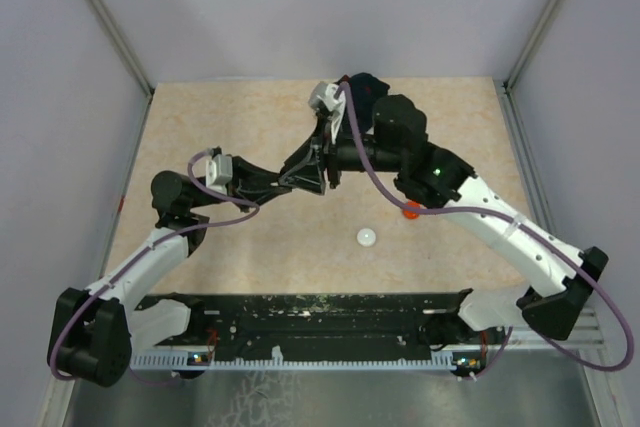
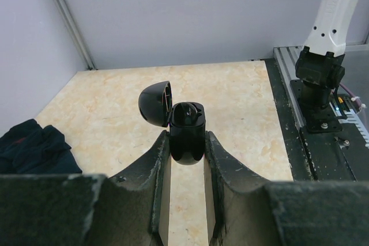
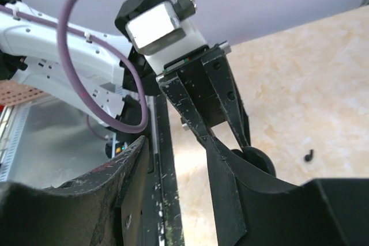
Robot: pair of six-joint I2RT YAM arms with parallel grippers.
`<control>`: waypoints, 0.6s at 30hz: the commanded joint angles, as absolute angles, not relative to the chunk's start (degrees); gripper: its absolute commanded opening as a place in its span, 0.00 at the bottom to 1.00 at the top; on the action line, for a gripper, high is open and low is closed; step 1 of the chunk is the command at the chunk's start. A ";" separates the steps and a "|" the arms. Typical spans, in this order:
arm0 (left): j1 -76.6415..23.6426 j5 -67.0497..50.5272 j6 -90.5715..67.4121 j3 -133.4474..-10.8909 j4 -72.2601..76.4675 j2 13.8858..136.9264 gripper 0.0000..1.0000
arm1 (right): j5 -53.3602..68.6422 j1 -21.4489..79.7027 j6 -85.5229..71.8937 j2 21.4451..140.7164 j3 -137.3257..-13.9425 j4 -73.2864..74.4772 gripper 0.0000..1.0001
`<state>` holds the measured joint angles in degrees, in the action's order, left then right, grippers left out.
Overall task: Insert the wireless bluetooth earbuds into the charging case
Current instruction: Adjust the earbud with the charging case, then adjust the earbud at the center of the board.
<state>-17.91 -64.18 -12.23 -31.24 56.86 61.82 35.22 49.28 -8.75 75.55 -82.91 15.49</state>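
Above the table [image 1: 220, 117], the left tool [image 2: 187, 139] clamps the black case [image 2: 187, 149] upright, lid open, a black earbud [image 2: 188, 114] apparently seated inside. Above the case's mouth hangs the right tool [image 3: 176, 159], jaws partly apart, holding nothing.

Left arm [image 1: 140, 257] and right arm [image 1: 500, 227] meet mid-table, blocking it. Table [image 1: 195, 117] bare far left; white puck [image 1: 367, 237], red puck [image 1: 410, 213] near front.

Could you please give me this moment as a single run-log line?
left gripper: shut on charging case, lid open | right gripper: open, empty, close by case | white puck: on table
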 commanded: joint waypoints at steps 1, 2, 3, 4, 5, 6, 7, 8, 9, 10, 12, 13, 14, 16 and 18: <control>-18.19 -63.28 -12.04 -31.02 58.41 61.26 0.00 | 30.72 46.27 -8.10 71.29 -82.20 13.30 0.45; -18.19 -63.20 -11.97 -31.02 58.34 61.26 0.00 | 31.59 44.92 -9.03 71.28 -81.85 13.55 0.45; -18.19 -63.08 -11.91 -31.03 58.20 61.18 0.00 | 32.62 43.19 -9.73 71.20 -81.39 13.80 0.46; -18.19 -62.84 -11.87 -31.07 57.94 61.10 0.00 | 33.21 42.26 -10.03 71.10 -80.75 13.88 0.46; -18.19 -62.22 -11.59 -31.17 57.02 60.90 0.00 | 33.07 41.64 -9.98 70.98 -79.92 13.73 0.46; -18.19 -61.09 -10.90 -31.51 55.16 60.64 0.00 | 32.28 41.10 -9.94 70.81 -78.75 13.47 0.46; -18.19 -59.56 -9.69 -32.05 52.32 60.36 0.00 | 31.35 40.68 -9.97 70.68 -77.71 13.19 0.47; -18.19 -57.50 -8.10 -32.79 48.65 59.96 0.00 | 30.11 40.34 -9.76 70.77 -76.70 13.11 0.47; -18.16 -54.62 -6.51 -33.53 44.67 59.45 0.00 | 28.76 40.01 -9.23 71.02 -75.57 12.98 0.47; -18.11 -51.62 -4.86 -34.29 40.77 59.04 0.00 | 26.92 39.80 -8.86 71.39 -74.53 12.70 0.47; -18.11 -42.97 -2.88 -35.15 35.02 58.09 0.00 | 22.13 39.73 -7.59 73.06 -72.71 12.57 0.47; -18.11 -38.64 -2.52 -35.46 32.41 57.63 0.00 | 20.29 39.73 -7.06 74.14 -71.90 12.34 0.47; -18.06 -34.72 -1.76 -35.75 30.29 57.25 0.00 | 18.61 39.73 -6.56 75.55 -71.04 11.69 0.47; -18.02 -28.37 -0.85 -36.48 26.34 56.73 0.00 | 17.06 39.74 -5.98 78.59 -69.50 9.74 0.47; -17.73 -23.10 -0.88 -37.09 23.66 56.43 0.00 | 16.39 39.73 -6.15 81.71 -68.21 6.63 0.47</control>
<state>-17.91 -39.40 -3.81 -34.46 33.78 57.95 21.78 39.97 -7.62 76.75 -70.39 13.02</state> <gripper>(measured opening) 0.299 0.472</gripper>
